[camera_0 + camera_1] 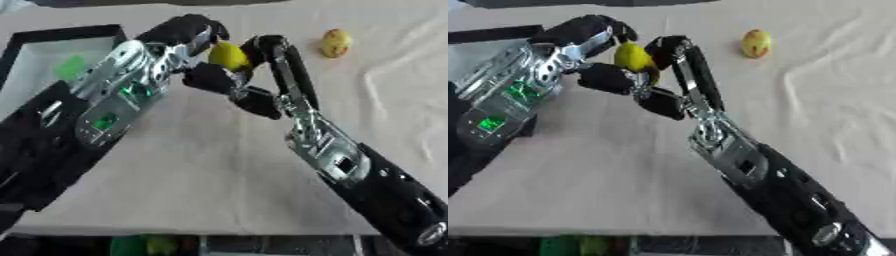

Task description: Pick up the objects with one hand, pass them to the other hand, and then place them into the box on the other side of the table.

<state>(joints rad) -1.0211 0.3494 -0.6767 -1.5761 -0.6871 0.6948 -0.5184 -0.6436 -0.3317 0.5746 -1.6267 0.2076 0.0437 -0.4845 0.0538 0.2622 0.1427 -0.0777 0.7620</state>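
The worktop (pixel 219 175) is covered by a pale cream cloth, smooth in the middle and creased into soft folds toward the right side. At its far left corner lies a shallow rectangular box (pixel 35 37) with a thin black rim and a light floor, holding a small blurred green thing (pixel 72 66). Both arms, black shells with bright silver metal frames, meet above the middle of the cloth. The left hand (pixel 179 35) has its dark fingers curled over the top of a smooth, rounded yellow fruit (pixel 228 56), lemon-like in shape, which is held in the air between the two hands. The right hand (pixel 262 75) also wraps the fruit, long fingers arched round its right side and a thick pad beneath. Well apart, on the far right cloth, rests a small oval yellow-and-red fruit (pixel 336 43).
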